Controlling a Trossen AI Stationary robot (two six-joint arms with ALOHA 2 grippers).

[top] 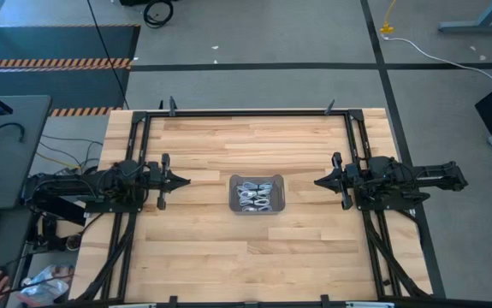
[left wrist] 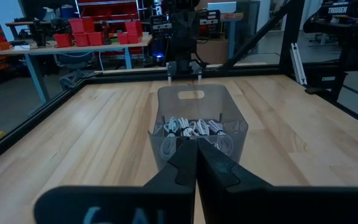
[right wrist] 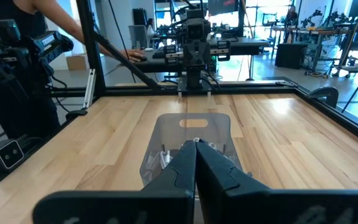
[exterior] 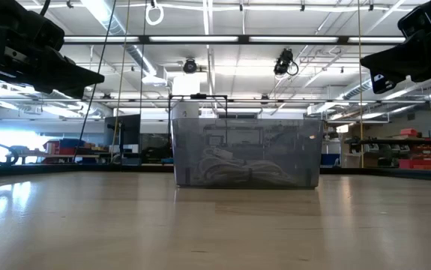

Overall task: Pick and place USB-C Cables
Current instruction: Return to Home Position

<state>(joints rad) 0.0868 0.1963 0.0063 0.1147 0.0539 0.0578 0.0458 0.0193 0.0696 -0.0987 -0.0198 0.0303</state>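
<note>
Nothing loose on the table (top: 203,257) that I can see, so this looks basically done. The left gripper (top: 184,180) sits at the left and the right gripper (top: 319,181) at the right, both pinched closed and empty. The bin (top: 258,177) is dead centre, with the cables (top: 257,197) piled inside.

Robotics workshop: long ceiling strip lights (exterior: 222,39), red plastic storage bins (left wrist: 78,25) on a blue-legged workbench (left wrist: 73,48), orange-and-black hazard-striped floor edging (top: 53,62).
</note>
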